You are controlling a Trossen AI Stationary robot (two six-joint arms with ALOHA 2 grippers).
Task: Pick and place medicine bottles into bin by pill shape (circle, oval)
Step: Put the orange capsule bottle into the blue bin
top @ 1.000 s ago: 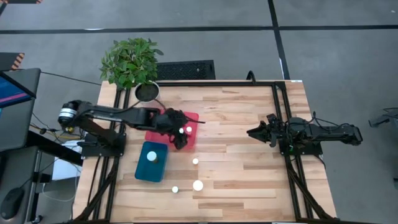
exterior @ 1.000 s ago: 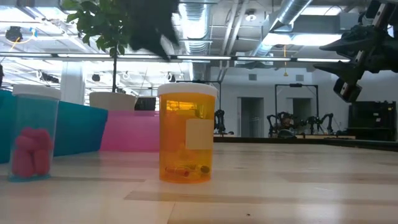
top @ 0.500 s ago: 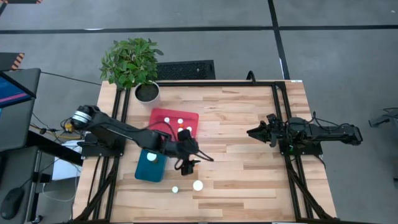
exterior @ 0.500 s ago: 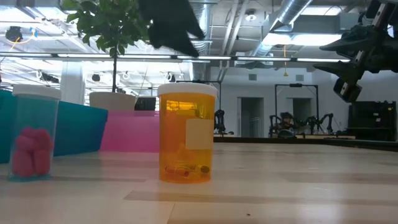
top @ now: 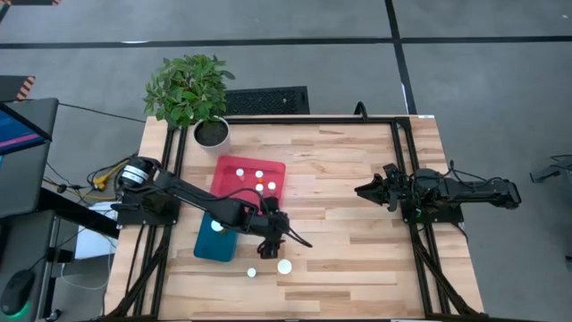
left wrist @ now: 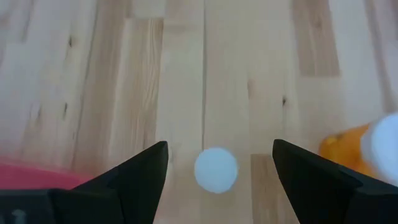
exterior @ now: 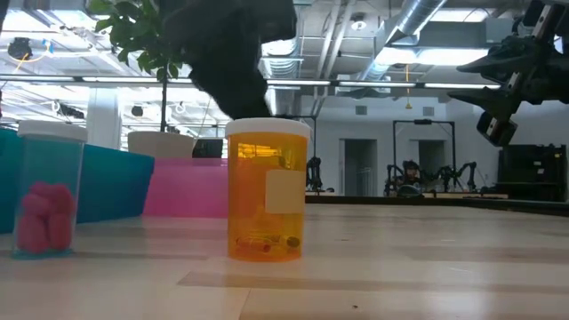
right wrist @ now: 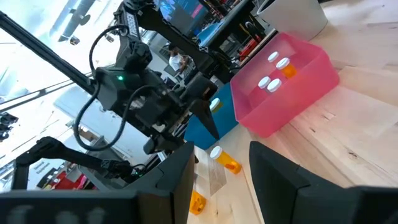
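**Bottles: left gripper spread over one near the front edge**

The left gripper (top: 279, 240), fingers spread (nothing between them), hangs above a white-capped bottle (left wrist: 216, 168) standing on the table (top: 357, 179). Two more bottles (top: 284, 266) stand nearer the front edge. Beside it lie the blue bin (top: 217, 234) and the pink bin (top: 234, 170), both holding bottles. The right gripper (top: 368, 190) waits, open, by the right edge.

Potted plant (top: 189, 89) at table's (top: 357, 179) far-left corner.
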